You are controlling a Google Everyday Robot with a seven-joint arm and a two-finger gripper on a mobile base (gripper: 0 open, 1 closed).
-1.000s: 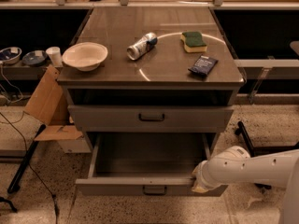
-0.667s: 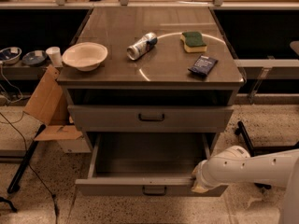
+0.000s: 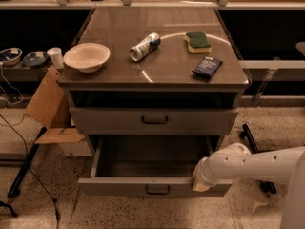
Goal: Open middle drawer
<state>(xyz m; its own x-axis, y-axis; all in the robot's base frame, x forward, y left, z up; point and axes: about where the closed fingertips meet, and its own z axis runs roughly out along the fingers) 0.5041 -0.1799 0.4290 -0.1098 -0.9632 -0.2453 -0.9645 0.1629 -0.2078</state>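
From the single camera view, the middle drawer (image 3: 119,187) stands pulled well out of the cabinet, its deep tray bare, below the closed drawer (image 3: 109,120) under the tabletop (image 3: 119,27). The pincer (image 3: 200,184) sits at the right end of the open drawer's front panel, right of its dark handle (image 3: 157,190). Whether it is spread or pressed together I cannot tell. I'd judge the push to close the drawer only just begun. What seems left is to keep pushing the drawer back in.
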